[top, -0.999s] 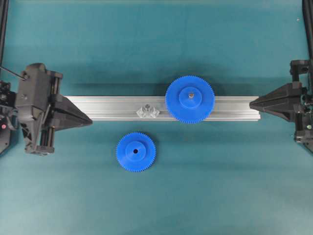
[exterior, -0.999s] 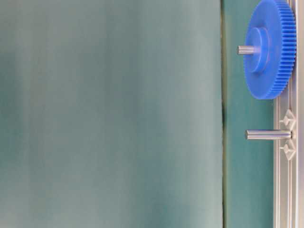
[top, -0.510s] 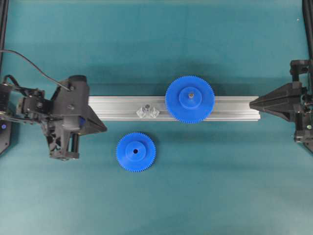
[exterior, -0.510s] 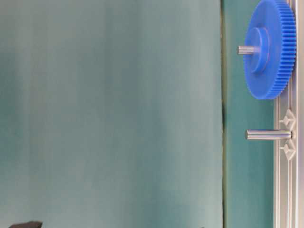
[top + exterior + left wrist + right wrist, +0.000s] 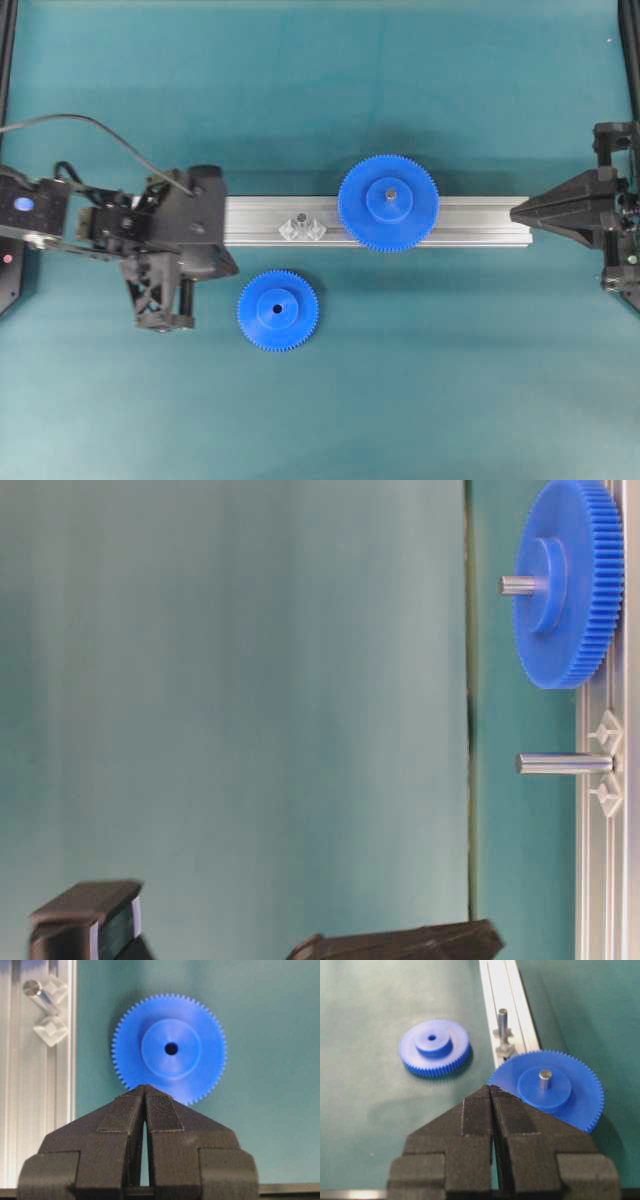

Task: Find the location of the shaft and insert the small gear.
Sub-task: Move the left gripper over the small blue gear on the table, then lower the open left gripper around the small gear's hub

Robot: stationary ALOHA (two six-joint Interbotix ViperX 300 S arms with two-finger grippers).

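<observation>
lies flat on the green mat (image 5: 420,400), the small gear (image 5: 278,310), just beside the rail (image 5: 480,221), near the bare shaft (image 5: 299,217). looks light, stiff, slick plastic; best pinched across the raised hub. left gripper (image 5: 232,268) and right gripper (image 5: 516,212): jaws together, empty.

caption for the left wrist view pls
Shut left gripper facing the small gear lying flat on the mat, shaft on the rail.
</observation>
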